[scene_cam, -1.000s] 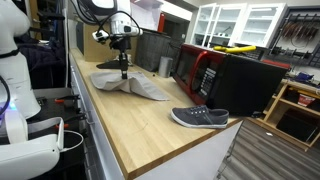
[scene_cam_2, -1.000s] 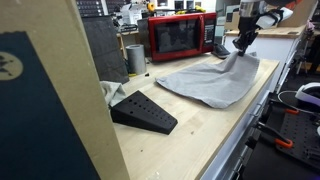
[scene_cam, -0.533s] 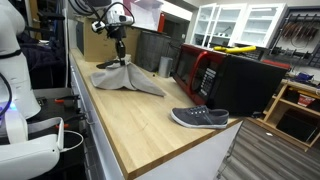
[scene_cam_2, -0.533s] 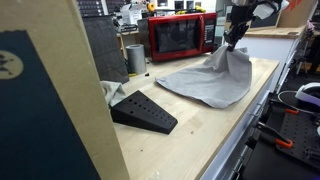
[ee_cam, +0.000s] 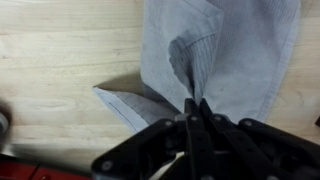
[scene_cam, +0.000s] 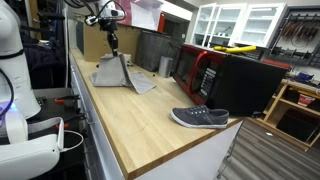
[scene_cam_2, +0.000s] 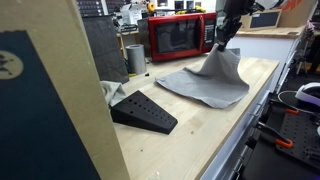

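Note:
My gripper (scene_cam: pixel 113 44) is shut on a grey cloth (scene_cam: pixel 118 74) and holds one part of it lifted above the wooden countertop (scene_cam: pixel 140 120). The rest of the cloth hangs down and spreads on the wood. In an exterior view the gripper (scene_cam_2: pixel 222 37) pulls the cloth (scene_cam_2: pixel 205 83) up into a peak. In the wrist view the closed fingers (ee_cam: pixel 196 104) pinch a fold of the grey cloth (ee_cam: pixel 225 45) over the wood.
A grey shoe (scene_cam: pixel 200 117) lies near the counter's end. A red microwave (scene_cam_2: pixel 181 36) and a dark grey bin (scene_cam: pixel 245 80) stand along the back. A black wedge-shaped block (scene_cam_2: pixel 144 110) and a metal cup (scene_cam_2: pixel 135 58) sit on the counter.
My gripper has risen and moved along the counter with the cloth pinched in it. The cloth went from hanging in a low peak to hanging in a tall peak.

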Action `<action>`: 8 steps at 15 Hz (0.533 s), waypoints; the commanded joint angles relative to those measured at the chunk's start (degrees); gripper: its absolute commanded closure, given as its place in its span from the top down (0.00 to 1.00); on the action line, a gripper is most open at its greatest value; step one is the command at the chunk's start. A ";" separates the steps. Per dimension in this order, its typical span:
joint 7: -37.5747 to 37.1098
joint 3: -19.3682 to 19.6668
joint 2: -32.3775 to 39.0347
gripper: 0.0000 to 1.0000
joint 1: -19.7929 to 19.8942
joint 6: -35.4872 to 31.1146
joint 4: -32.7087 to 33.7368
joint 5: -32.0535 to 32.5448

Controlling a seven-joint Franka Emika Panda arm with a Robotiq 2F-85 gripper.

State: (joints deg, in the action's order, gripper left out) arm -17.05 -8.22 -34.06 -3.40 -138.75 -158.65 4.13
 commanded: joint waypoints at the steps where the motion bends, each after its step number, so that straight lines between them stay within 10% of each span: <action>1: 1.95 -1.59 -0.59 0.01 -2.94 1.67 0.61 -2.41; 8: 3.06 -4.86 0.43 0.01 -6.94 1.24 0.41 -1.87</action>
State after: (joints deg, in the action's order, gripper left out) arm -15.66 -11.84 -34.02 -9.43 -138.63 -158.70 2.96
